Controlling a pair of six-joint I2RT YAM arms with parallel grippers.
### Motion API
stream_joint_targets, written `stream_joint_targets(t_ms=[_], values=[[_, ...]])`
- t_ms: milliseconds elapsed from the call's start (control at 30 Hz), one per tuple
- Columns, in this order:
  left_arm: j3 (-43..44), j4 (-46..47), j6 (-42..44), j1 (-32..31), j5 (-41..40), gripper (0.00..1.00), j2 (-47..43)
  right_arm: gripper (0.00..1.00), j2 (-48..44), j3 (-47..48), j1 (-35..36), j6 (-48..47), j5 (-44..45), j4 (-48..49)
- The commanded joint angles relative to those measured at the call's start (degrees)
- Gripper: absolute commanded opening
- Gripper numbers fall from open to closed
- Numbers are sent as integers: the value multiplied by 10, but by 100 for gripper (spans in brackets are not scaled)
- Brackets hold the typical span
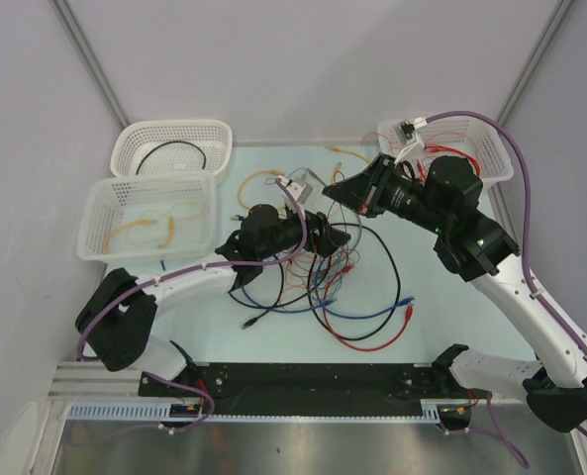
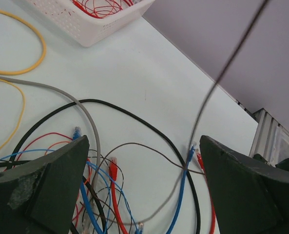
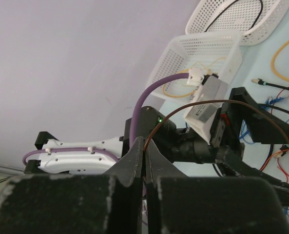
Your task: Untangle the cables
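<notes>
Pinching a thin brown cable [image 3: 169,115], the right tool [image 3: 144,146] is hanging at twelve o'clock of the cables [image 1: 344,289], which are lying tangled on the desk [image 1: 451,297]; the left tool [image 2: 144,163] is gaping apart over them.

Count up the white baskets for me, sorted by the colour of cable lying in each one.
Black cable, oval basket: 1
Orange-yellow cables, rectangular basket: 1
Red cables, right-hand basket: 1
Total: 3 baskets
</notes>
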Motion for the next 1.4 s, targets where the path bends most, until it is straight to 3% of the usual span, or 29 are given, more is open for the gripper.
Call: stream_joint_targets(t_ms=[0, 100, 200, 300, 333, 500, 533, 600, 633, 667, 700, 833, 867, 1000, 1067, 1367], values=[[37, 68, 11, -4, 2, 100, 17, 0, -11, 10, -2, 19, -25, 16], [47, 83, 3, -4, 3, 99, 21, 0, -11, 10, -3, 16, -24, 12], [54, 88, 5, -4, 0, 91, 19, 0, -10, 10, -3, 14, -24, 10], [63, 91, 7, -4, 12, 67, 18, 0, -10, 10, -3, 10, -22, 4], [66, 82, 9, -4, 14, 50, 17, 0, -11, 10, -4, 8, -21, 3], [68, 54, 18, -2, -9, 17, -16, 0, -19, 10, -5, -5, -8, -13], [68, 46, 21, -2, -13, 2, -24, 0, -20, 10, -5, -7, -7, -16], [73, 22, 21, 1, -25, 0, -48, 3, -21, 10, -5, -14, -2, -22], [77, 12, 22, 2, -28, 0, -57, 11, -23, 10, -5, -18, 0, -25], [87, -1, 24, 4, -31, 0, -78, 30, -26, 10, -5, -22, 4, -30], [95, -33, 27, 5, -36, 0, -87, 37, -27, 10, -5, -25, 13, -33], [149, -128, 54, 13, -73, 0, -133, 56, -47, 10, -5, -48, 39, -49], [180, -150, 57, 21, -82, 0, -139, 66, -51, 10, -4, -52, 51, -56], [302, -317, 69, 54, -132, 0, -139, 88, -76, 10, -5, -70, 91, -83], [383, -364, 70, 86, -155, 0, -129, 95, -88, 10, -4, -83, 105, -96], [688, -553, 56, 191, -218, 0, -26, 95, -104, 0, -2, -115, 136, -145]])
